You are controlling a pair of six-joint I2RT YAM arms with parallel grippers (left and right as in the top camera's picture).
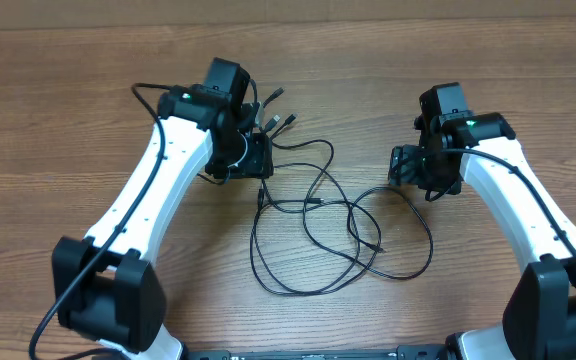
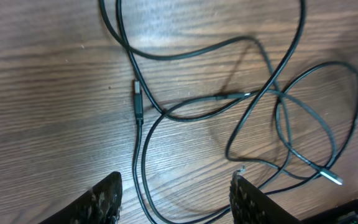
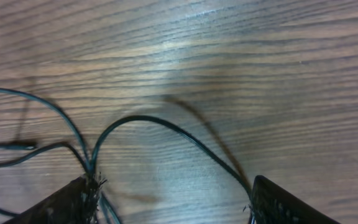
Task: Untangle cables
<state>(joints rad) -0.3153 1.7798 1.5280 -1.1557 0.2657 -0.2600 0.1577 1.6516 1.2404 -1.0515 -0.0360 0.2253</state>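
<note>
Several thin black cables [image 1: 318, 225] lie in overlapping loops at the table's middle, with plug ends [image 1: 276, 120] near the left arm. My left gripper [image 1: 258, 158] is open just above the cables' upper left part; in the left wrist view [image 2: 176, 196] two strands [image 2: 143, 180] pass between its fingers and a plug [image 2: 138, 102] lies ahead. My right gripper [image 1: 400, 166] is open at the loops' right side; in the right wrist view [image 3: 169, 199] a cable arc [image 3: 160, 124] runs across between its fingers.
The wood table [image 1: 68, 100] carries only the cables. Both arm bases [image 1: 108, 290] stand at the front edge, left and right [image 1: 558, 300]. A thicker black wire [image 1: 148, 95] runs along the left arm.
</note>
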